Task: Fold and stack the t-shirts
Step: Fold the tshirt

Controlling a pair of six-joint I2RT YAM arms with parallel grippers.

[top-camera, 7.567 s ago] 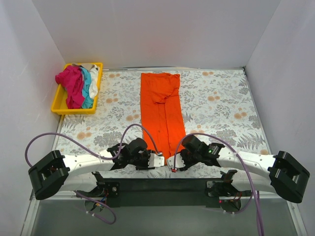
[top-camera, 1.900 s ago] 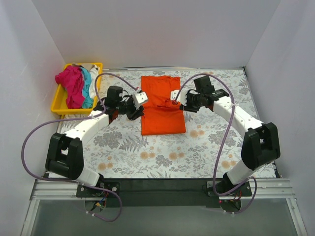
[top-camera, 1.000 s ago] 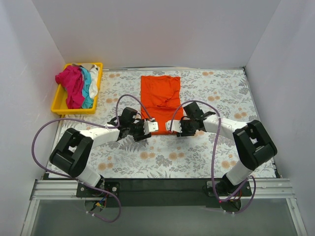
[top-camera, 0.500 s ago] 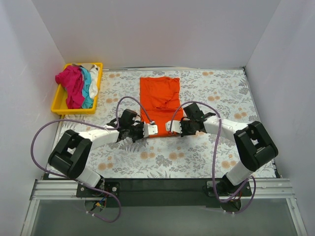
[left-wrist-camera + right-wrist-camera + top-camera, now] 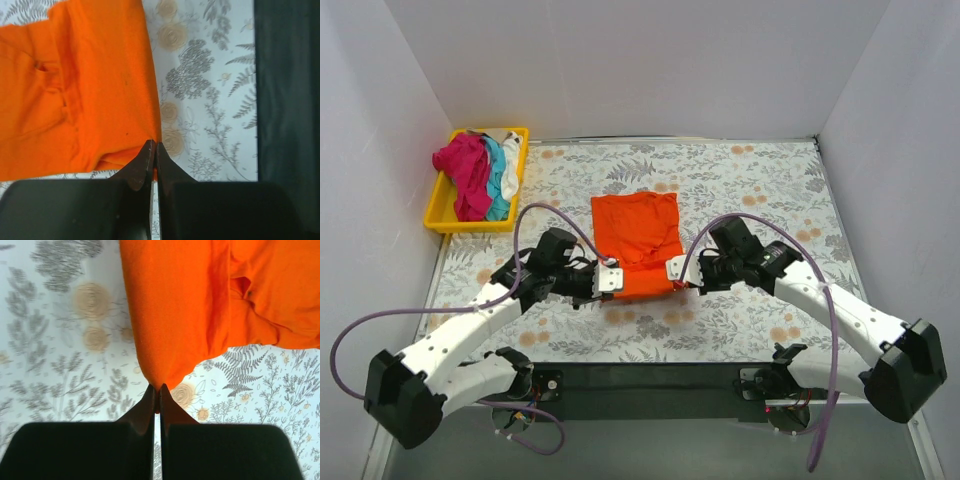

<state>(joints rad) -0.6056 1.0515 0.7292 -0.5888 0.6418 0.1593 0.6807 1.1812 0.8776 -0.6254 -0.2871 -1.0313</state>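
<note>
An orange t-shirt [image 5: 638,240], folded to a rough square, lies mid-table with its near edge lifted. My left gripper [image 5: 608,279] is shut on its near left corner; in the left wrist view the cloth [image 5: 85,95] is pinched between the black fingertips [image 5: 153,146]. My right gripper [image 5: 675,271] is shut on the near right corner; the orange cloth [image 5: 190,305] hangs from its tips [image 5: 158,387]. More t-shirts, magenta [image 5: 465,172], teal [image 5: 496,170] and white [image 5: 511,160], are heaped in the tray.
A yellow plastic tray [image 5: 445,222] sits at the far left against the left wall. White walls close in the floral tablecloth [image 5: 760,190] on three sides. The dark base rail [image 5: 650,375] runs along the near edge.
Both grippers closed on the orange shirt's near corners and lifted them off the table; the shirt's far edge has shifted nearer.
</note>
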